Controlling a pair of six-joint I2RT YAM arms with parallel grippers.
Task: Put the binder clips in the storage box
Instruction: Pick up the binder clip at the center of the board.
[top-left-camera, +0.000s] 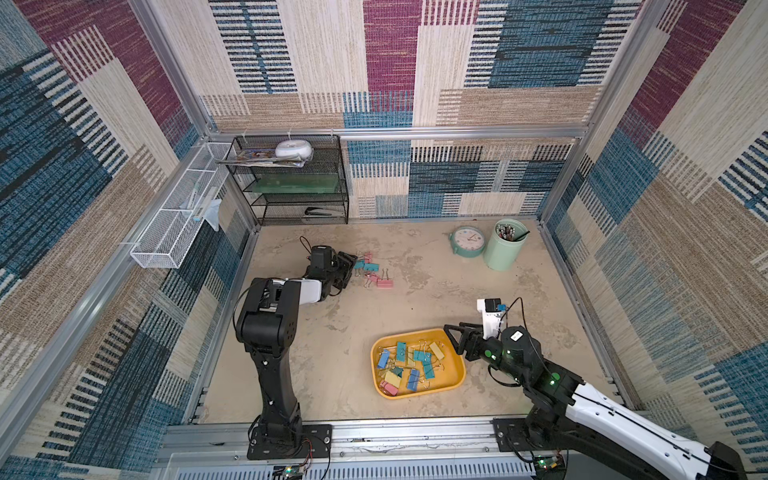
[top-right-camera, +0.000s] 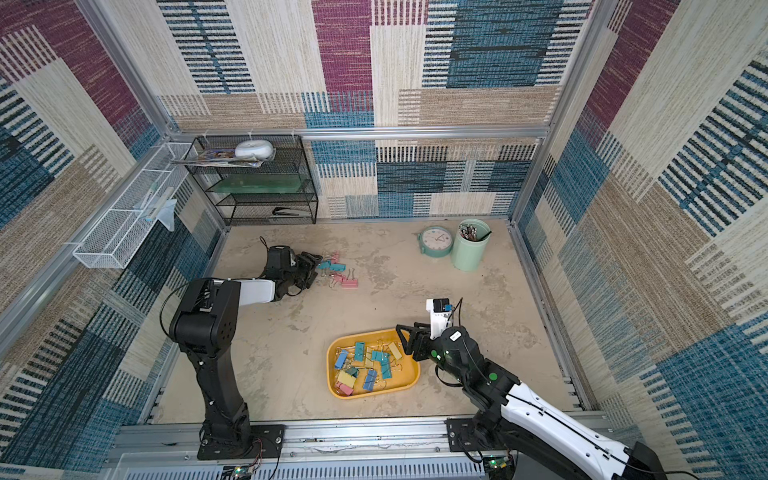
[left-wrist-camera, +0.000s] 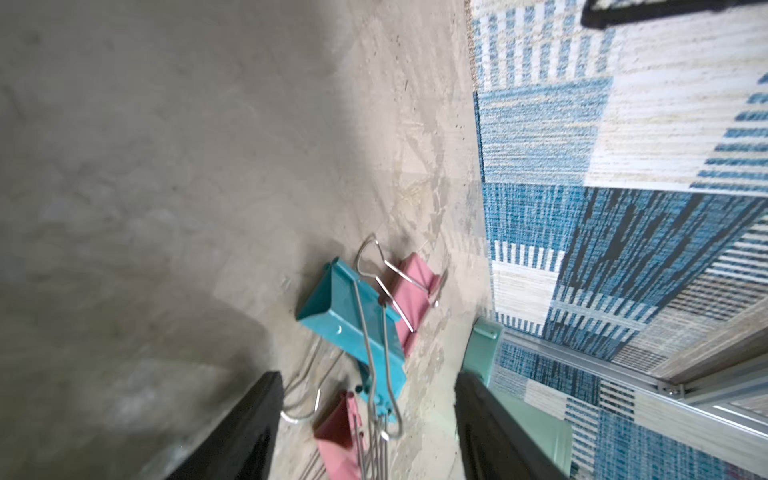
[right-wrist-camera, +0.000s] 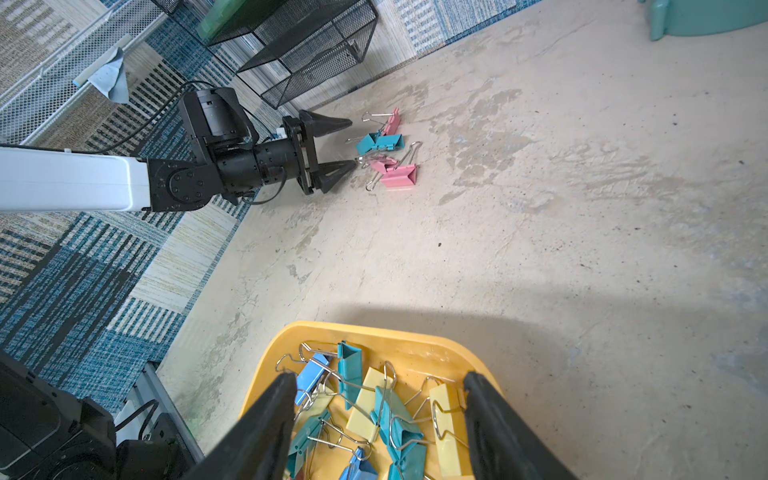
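My left arm (top-left-camera: 309, 291) reaches low and level across the worktop (top-left-camera: 436, 291), and my right arm (top-left-camera: 602, 411) bends over the storage box (top-left-camera: 451, 376). My right gripper (top-left-camera: 453, 340) hangs spread and empty above the box's rim, with most binder clips (top-left-camera: 409, 361) inside. My left gripper (right-wrist-camera: 353, 142), jaws apart, faces a few loose clips (top-left-camera: 372, 270) at its tips.

A lab robot cell dressed as an office desk: aluminium frame rails (top-left-camera: 399, 134) hold patchwork woven wall panels (top-left-camera: 390, 50) around a worn beige tabletop (top-left-camera: 436, 291). Office props show it: a black mesh shelf (top-left-camera: 291, 178), a mint alarm clock (top-left-camera: 468, 241), a pen cup (top-left-camera: 503, 253), binder clips (top-left-camera: 384, 284). Robot arms (top-left-camera: 272, 365) are bolted to the front rail (top-left-camera: 415, 434).
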